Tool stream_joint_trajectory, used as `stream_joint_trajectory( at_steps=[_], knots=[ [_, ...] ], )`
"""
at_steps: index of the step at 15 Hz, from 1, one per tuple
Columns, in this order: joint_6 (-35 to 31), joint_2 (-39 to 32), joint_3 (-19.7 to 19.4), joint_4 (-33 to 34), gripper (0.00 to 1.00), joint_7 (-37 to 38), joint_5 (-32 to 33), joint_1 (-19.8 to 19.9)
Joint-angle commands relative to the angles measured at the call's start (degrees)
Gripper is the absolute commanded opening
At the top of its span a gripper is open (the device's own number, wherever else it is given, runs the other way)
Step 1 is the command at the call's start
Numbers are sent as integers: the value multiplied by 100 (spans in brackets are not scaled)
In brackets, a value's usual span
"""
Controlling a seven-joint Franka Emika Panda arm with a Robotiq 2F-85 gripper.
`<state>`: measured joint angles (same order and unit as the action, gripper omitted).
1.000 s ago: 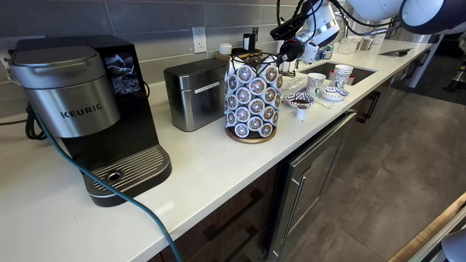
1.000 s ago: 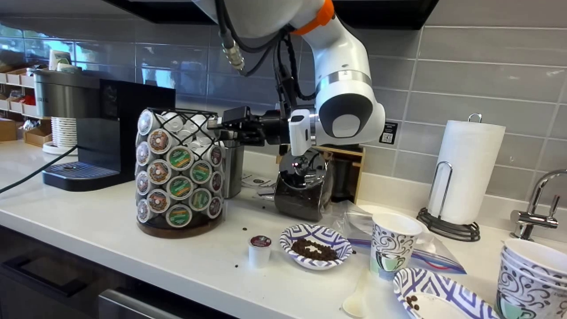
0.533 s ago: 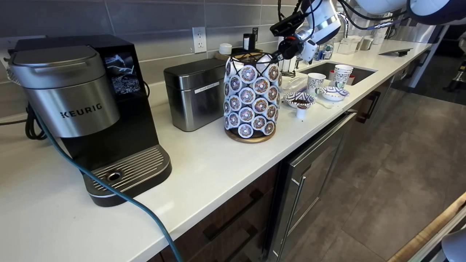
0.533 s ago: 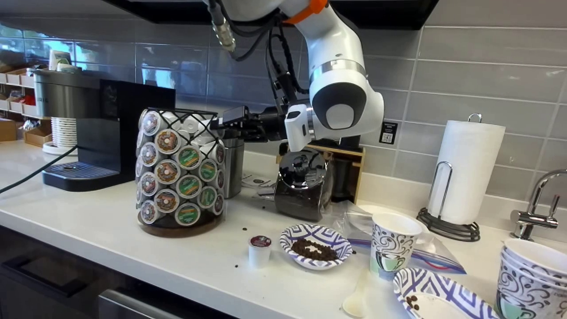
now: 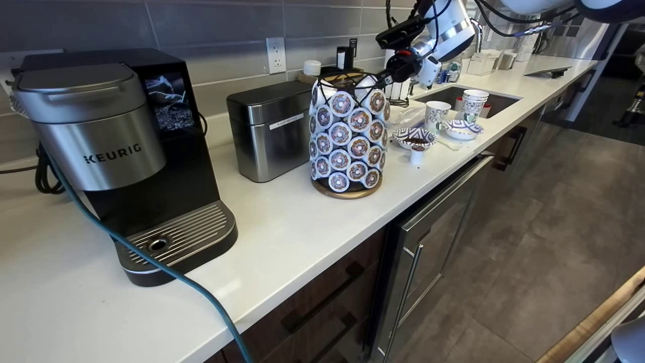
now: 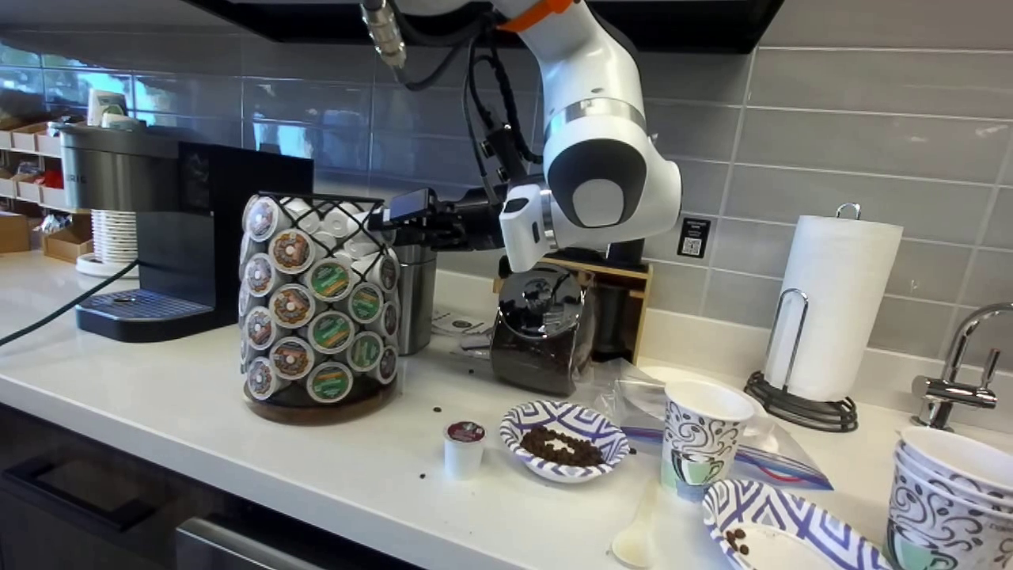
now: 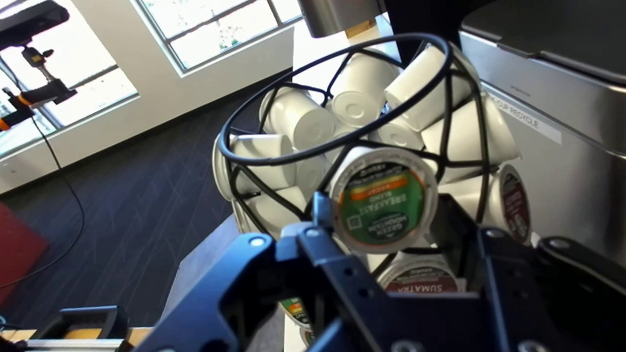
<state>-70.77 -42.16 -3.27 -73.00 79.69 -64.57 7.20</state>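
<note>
White arm (image 6: 601,87), orange band (image 6: 536,14), black cables (image 6: 505,85), black gripper (image 7: 384,208), pale screws (image 7: 256,241).

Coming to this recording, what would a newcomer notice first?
On the counter, the wire carousel packed with coffee pods likely draws the eye first. In the wrist view, a green-lidded pod stands out, flanked by the end effector. The Keurig brewer looms at left in an exterior view.

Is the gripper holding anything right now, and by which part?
The gripper appears to hold the green-lidded Breakfast Blend pod by opposite sides of its lid rim.
</note>
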Motion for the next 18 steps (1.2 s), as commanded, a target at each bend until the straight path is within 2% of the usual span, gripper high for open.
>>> stream_joint_trajectory(
  at_steps=[1, 2, 3, 6, 14, 18],
  knots=[
    [-148, 182, -3, -410, 37, -189, 25, -103],
    [-153, 210, -16, -442, 79, -192, 40, -108],
    [-160, 234, -28, -463, 81, -203, 59, -112],
    [-202, 283, -65, -544, 100, -271, 103, -140],
    [-288, 412, -164, -603, 100, -349, 337, -238],
    [-552, 576, -228, -711, 100, -596, 493, -250]
  ],
)
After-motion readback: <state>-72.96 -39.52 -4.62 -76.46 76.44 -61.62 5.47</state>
